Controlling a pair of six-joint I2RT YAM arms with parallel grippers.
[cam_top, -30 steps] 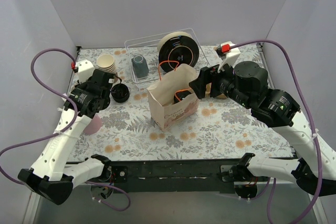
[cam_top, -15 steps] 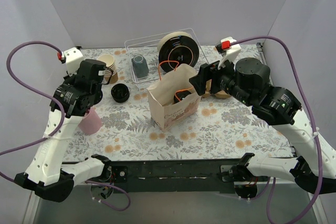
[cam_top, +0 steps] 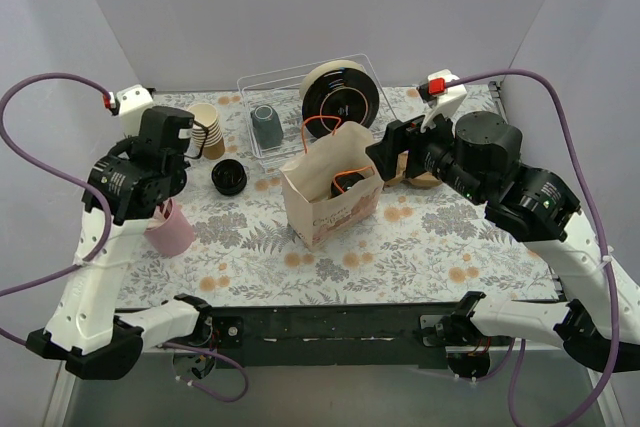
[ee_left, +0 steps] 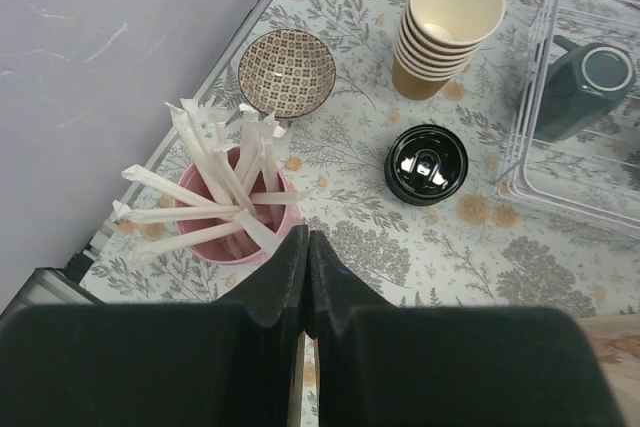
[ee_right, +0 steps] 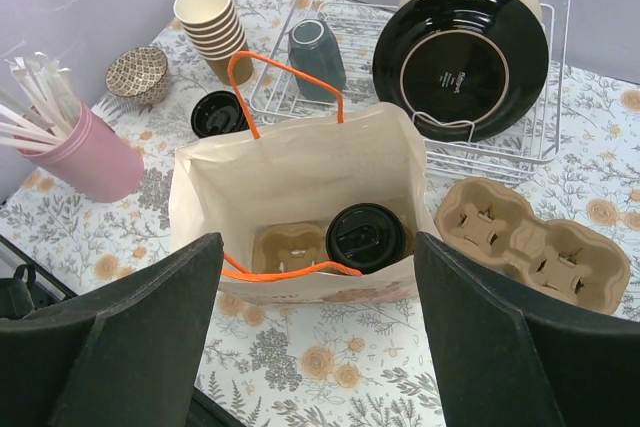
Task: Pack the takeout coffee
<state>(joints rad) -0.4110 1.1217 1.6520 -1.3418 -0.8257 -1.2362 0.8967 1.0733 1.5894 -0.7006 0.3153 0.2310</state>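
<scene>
One takeout coffee (ee_right: 365, 237) with a black lid stands in a pulp carrier (ee_right: 288, 245) inside the open paper bag (ee_right: 300, 162) with orange handles, mid-table (cam_top: 330, 197). A loose black cup (ee_left: 427, 163) lid lies on the table left of the bag (cam_top: 229, 177). My left gripper (ee_left: 306, 237) is shut and empty, above the table beside the pink cup (cam_top: 160, 209). My right gripper (ee_right: 318, 247) is wide open and empty, above the near side of the bag, at the bag's right in the top view (cam_top: 385, 159).
A pink cup of wrapped straws (ee_left: 235, 212) and a patterned bowl (ee_left: 288, 69) stand at the left. A stack of lidless cups (ee_left: 447, 22) stands behind them. A wire rack (cam_top: 310, 112) holds a black plate (ee_right: 460, 57) and a grey-blue mug (ee_right: 316, 57). A spare pulp carrier (ee_right: 530, 242) lies right of the bag.
My left arm has risen above the table beside the pink cup. The right arm has shifted slightly right.
</scene>
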